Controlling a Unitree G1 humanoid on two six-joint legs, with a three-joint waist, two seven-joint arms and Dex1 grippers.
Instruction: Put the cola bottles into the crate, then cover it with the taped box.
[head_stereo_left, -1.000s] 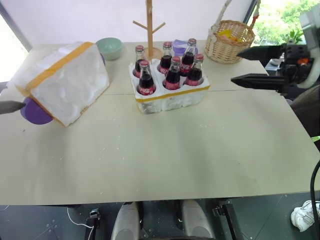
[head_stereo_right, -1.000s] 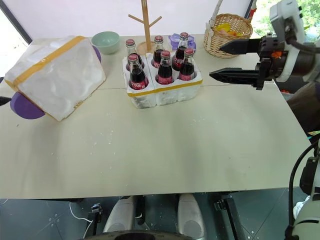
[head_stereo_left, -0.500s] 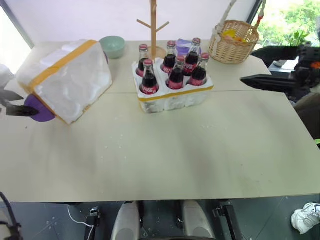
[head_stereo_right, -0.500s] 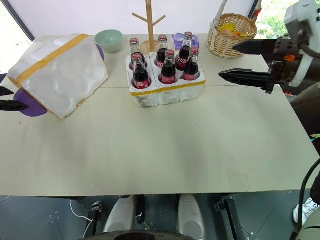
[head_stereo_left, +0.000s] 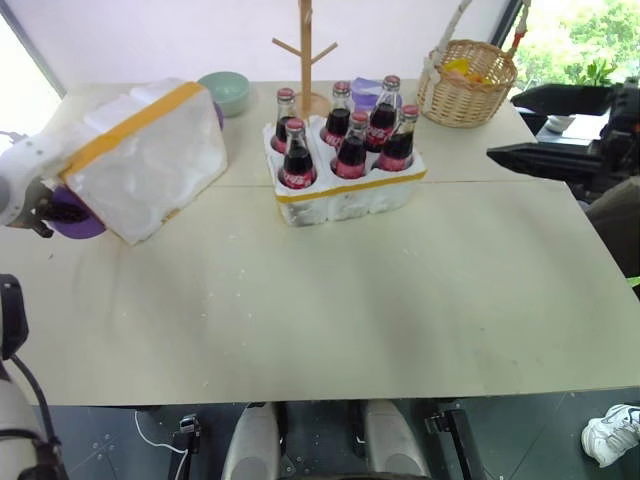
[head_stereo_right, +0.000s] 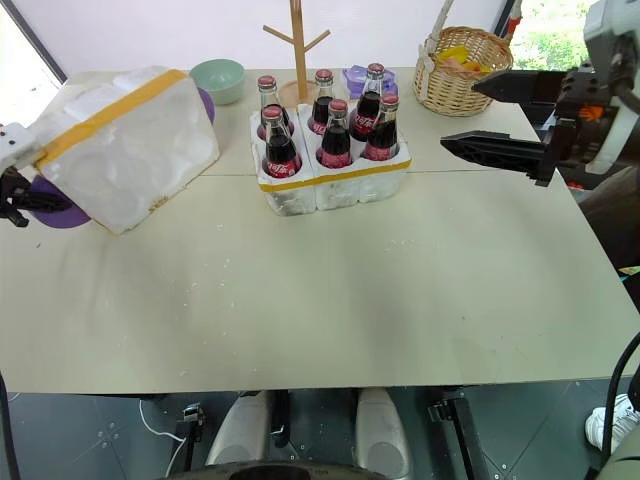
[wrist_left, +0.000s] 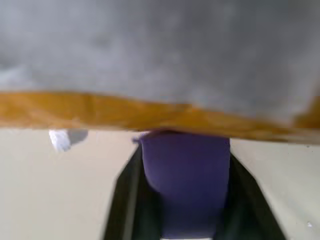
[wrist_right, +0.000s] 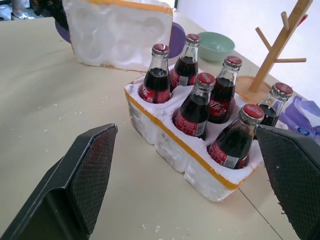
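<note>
table: big pale tabletop (head_stereo_right: 330, 290) under a bright window, clutter along the far edge

left claw: left gripper (head_stereo_right: 18, 200) sits at the table's left edge, fingers closed up tight. In the left wrist view the two black fingers (wrist_left: 127, 200) look pinched on a purple thing (wrist_left: 185, 185), so it's got the purple bit, not the foam

purple thing: round purple object (head_stereo_right: 55, 205) poking out from under the box's near-left corner, can't tell what it is

box from left claw: the taped box (head_stereo_right: 130, 145) is right there, touching or just beside the fingertips on the far-right side. It's tipped up on one edge, yellow band running diagonally away from the claw, open side facing the crate

crate from left claw: the crate (head_stereo_right: 330, 180) is well off to the right of the box, mid-table, long side roughly across the table

bottles: all six cola bottles (head_stereo_right: 335, 135) are upright in the wells, so I'd say step one is done

right claw: right gripper (head_stereo_right: 500, 115) hovers off the crate's right end, fingers spread wide, holding nothing

nearer arm: left by a mile for the box, right for the crate

what the move turns on: box has to go rightward and flip open-side-down over the bottles; grabbing purple instead of foam looks sketchy

behind: wooden mug tree (head_stereo_right: 297, 50), green bowl (head_stereo_right: 217, 78), wicker basket (head_stereo_right: 462, 68)
</note>
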